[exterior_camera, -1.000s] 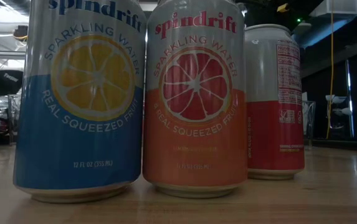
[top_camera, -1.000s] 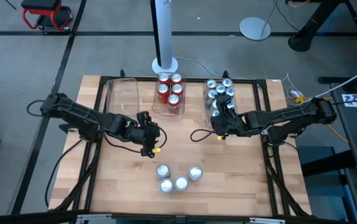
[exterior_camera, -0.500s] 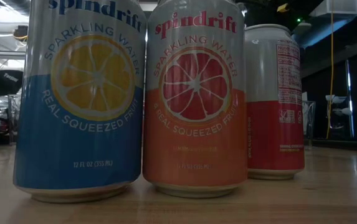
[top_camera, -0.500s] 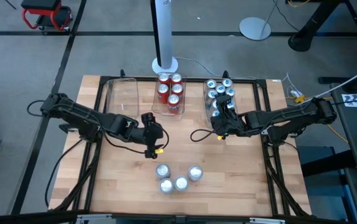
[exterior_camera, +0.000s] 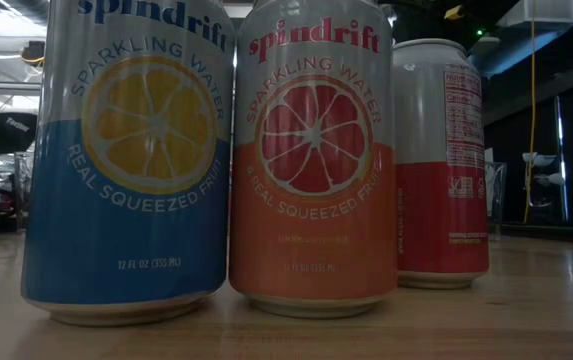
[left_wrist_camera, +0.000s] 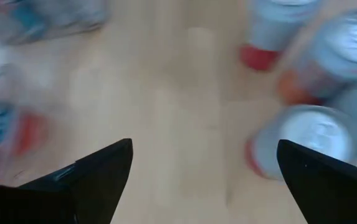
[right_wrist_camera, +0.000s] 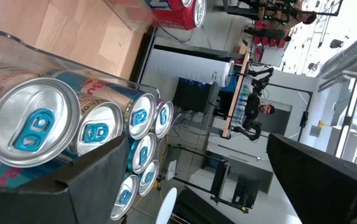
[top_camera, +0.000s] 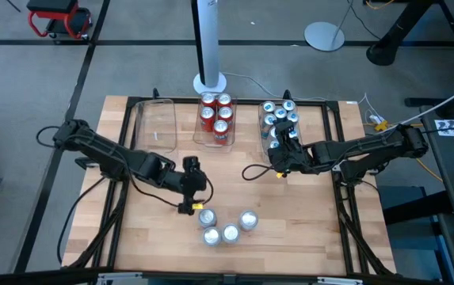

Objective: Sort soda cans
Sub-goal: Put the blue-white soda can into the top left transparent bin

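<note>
Four loose cans stood bunched together near the front middle of the wooden surface, silver tops up. From table height only three showed: a blue lemon can, an orange-red grapefruit can touching it, and a red-bottomed can just behind to the side.

At the back of the surface sat three clear trays. The left tray held nothing that I could see. The middle tray held five red cans in two rows. The right tray held blue-tabbed cans; I counted about eight, though the right arm covered its near end.

The left arm reached in low from the left edge, stretched out across the wood, and its hand pointed down toward the loose cluster, just beside the nearest can. In the left wrist view the two fingers stood wide apart with bare wood between them and blurred cans ahead.

The right arm came in from the right edge, bent at the elbow, with its hand at the near end of the right tray. In its wrist view the fingers were spread apart, empty, with the can tops lying just past them.
</note>
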Controlling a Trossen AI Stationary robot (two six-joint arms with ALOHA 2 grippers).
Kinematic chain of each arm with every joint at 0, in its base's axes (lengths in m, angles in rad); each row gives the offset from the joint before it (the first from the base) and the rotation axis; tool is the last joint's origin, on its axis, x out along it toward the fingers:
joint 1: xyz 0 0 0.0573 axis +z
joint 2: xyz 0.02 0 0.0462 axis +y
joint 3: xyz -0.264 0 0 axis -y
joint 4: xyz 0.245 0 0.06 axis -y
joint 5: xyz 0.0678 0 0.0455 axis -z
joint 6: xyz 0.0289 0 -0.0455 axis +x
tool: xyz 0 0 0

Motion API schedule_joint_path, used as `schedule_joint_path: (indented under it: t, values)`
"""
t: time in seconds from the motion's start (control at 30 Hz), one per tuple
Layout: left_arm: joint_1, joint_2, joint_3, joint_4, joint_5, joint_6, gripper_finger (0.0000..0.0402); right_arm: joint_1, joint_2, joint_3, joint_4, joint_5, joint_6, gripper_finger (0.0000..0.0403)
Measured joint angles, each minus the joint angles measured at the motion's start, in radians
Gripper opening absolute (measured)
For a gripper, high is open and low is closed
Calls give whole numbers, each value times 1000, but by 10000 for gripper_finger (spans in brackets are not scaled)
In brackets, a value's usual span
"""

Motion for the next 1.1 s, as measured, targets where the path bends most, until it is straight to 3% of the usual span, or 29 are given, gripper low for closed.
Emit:
schedule_joint_path:
  t: [0.2, 1.1]
  values:
    - [-45, 37, 0, 93, 155, 114, 384, 0, 0, 0, 0, 0, 0, 380]
    - [-66, 87, -188, 384, 245, 113, 384, 0, 0, 0, 1, -19, 7, 380]
